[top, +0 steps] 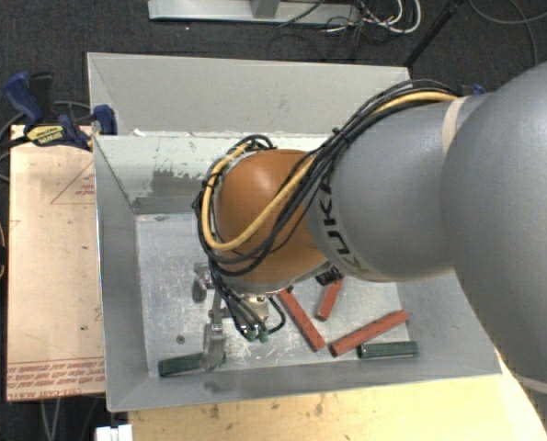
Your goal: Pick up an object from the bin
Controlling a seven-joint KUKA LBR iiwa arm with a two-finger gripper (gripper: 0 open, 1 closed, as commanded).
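**Grey arm (420, 200) over the bin, hand down by a dark bar**

Reaching in from the right, the arm ends in a hand (215, 343) hanging low over the bin (117, 246) floor. The hand's tip is at the right end of a dark bar (179, 367). I cannot tell whether the two touch, or whether the hand is open or closed.

The dark bar lies flat along the front wall, near the front-left corner. Up from it, just above the hand, sits the orange cover (264, 214), looped with black and yellow cables (220, 237).

Right of the dark bar, past the hand, a red bar (302, 321) slants across the floor. A short red bar (329, 299) lies just beyond it, its far end at the edge of the grey arm. Farther right is a long red bar (369, 332), tilted. Farthest from the dark bar, just beside the long red one, a second dark bar (389, 349) lies flat.
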